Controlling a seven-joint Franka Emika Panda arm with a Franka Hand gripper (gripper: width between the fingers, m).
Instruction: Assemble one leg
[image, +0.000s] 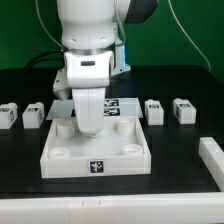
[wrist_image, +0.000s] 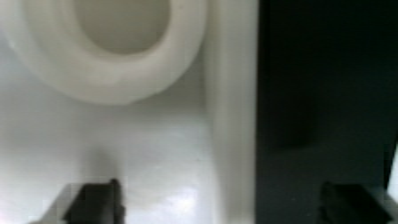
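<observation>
Exterior view: black counter (image: 20, 160) carries big white panel (image: 60, 160), right under jaws. Nearest leg (image: 34, 115) sits well off to jaws' side, w/ others alike on both sides. Wrist view: fingers (wrist_image: 93, 203) spread wide, panel's edge btwn.

Light: bright, even, from above — white arm (image: 90, 35) and panel (image: 62, 166) near glare on black table (image: 20, 195).
Shadows: soft, beneath arm.
Wrist view: blurred — socket (wrist_image: 121, 35) out of focus, half the frame dark.

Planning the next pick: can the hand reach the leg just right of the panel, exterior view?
Probably yes: the leg stands free with nothing over it, and the hand is open above the panel.
</observation>
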